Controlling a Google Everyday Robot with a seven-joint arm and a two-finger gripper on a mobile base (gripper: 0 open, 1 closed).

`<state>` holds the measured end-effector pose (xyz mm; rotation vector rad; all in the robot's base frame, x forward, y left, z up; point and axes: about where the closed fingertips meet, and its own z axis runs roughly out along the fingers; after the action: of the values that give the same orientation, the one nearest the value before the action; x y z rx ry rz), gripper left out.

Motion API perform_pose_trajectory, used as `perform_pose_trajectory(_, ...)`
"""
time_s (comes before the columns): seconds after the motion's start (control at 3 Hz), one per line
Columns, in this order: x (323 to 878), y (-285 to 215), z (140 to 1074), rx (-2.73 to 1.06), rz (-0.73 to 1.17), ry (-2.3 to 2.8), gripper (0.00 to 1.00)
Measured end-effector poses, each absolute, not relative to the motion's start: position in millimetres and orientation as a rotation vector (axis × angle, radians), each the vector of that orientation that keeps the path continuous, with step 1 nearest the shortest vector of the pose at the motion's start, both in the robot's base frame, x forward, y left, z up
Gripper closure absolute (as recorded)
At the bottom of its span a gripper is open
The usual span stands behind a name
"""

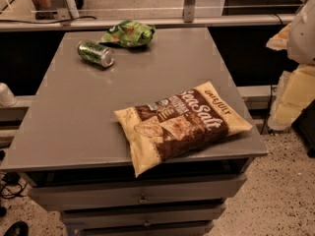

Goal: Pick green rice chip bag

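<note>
The green rice chip bag (129, 33) lies crumpled at the far edge of the grey cabinet top (74, 117), slightly left of centre. My gripper (291, 95) hangs at the right edge of the view, beside and off the cabinet's right side. It is far from the green bag and holds nothing that I can see. The white arm (302, 33) rises above it.
A green drink can (95, 53) lies on its side just left of and nearer than the green bag. A large brown-and-cream "Sea Salt" chip bag (179, 124) lies at the front right, overhanging the front edge. Drawers (142, 198) sit below. A rail (147, 22) runs behind the cabinet.
</note>
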<state>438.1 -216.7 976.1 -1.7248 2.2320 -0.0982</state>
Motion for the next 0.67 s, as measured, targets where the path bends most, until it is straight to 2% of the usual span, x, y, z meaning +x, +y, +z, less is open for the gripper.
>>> perform_pose_trajectory(0.67,440.2,-210.3,968.3,-1.724,-0.058,2.206,0.0)
